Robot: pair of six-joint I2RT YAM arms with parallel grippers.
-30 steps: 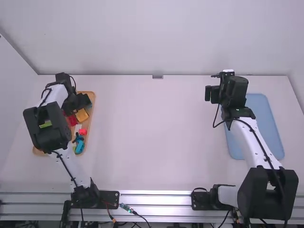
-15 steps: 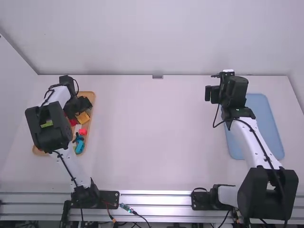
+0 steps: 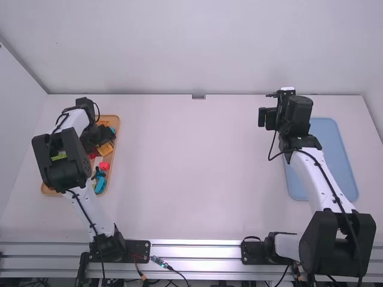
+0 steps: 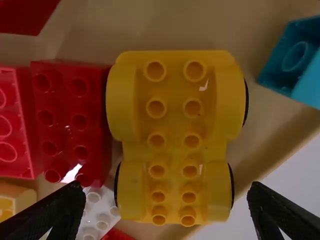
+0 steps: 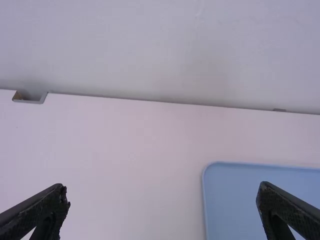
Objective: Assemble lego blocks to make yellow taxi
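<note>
Your left jaws stand wide and empty over the yellow base (image 4: 174,127), in the wooden tray (image 3: 117,133) by its right edge, toward the left edge of the table (image 3: 191,179). The base's long axis runs square to their closing line, so a pinch across its width looks likeliest; mind the red brick (image 4: 62,125) just beside it. Your right jaws, also wide and empty, are well apart.

High view: above, facing forward and down.
Left wrist view shares rimmed tan tray (image 4: 200,25), close; right, rectangular blue tray (image 5: 245,200), farther.
</note>
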